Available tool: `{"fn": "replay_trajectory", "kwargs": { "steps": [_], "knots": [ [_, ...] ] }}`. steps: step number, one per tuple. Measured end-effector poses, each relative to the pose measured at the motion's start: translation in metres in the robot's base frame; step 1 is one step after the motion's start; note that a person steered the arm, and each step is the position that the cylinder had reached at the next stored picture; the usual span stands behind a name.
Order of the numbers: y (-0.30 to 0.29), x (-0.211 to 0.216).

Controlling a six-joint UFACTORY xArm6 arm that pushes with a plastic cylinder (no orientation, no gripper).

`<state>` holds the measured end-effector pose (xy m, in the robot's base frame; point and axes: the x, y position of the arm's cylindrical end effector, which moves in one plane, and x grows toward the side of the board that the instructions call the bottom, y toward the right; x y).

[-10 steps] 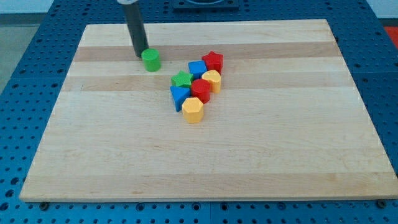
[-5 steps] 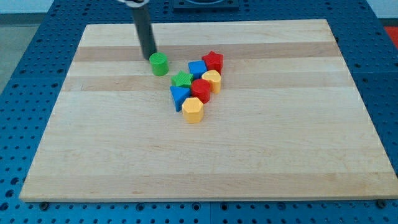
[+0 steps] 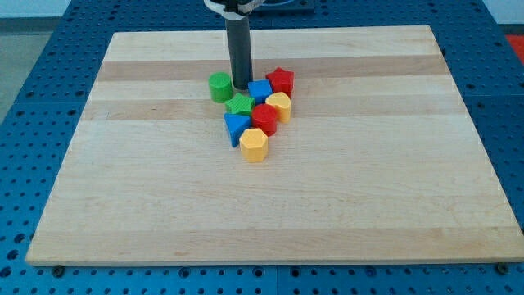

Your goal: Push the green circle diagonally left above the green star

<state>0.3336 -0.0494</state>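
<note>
The green circle (image 3: 219,87) stands on the wooden board (image 3: 270,205), just up and to the left of the green star (image 3: 240,104), very close to it. My tip (image 3: 242,86) is down on the board right beside the green circle's right side, between it and the blue block (image 3: 260,91), just above the green star.
A tight cluster sits right of the circle: a red star (image 3: 281,79), a yellow block (image 3: 280,105), a red block (image 3: 264,118), a blue block (image 3: 236,127) and a yellow-orange hexagon block (image 3: 255,144).
The green circle slid right and slightly down toward the green star. My tip moved right from the circle's upper left to its right side.
</note>
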Motion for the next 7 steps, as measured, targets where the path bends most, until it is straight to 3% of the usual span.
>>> {"fn": "replay_trajectory", "kwargs": {
  "steps": [2, 7],
  "knots": [
    [-0.048, -0.037],
    [-0.061, -0.005]
  ]
}}
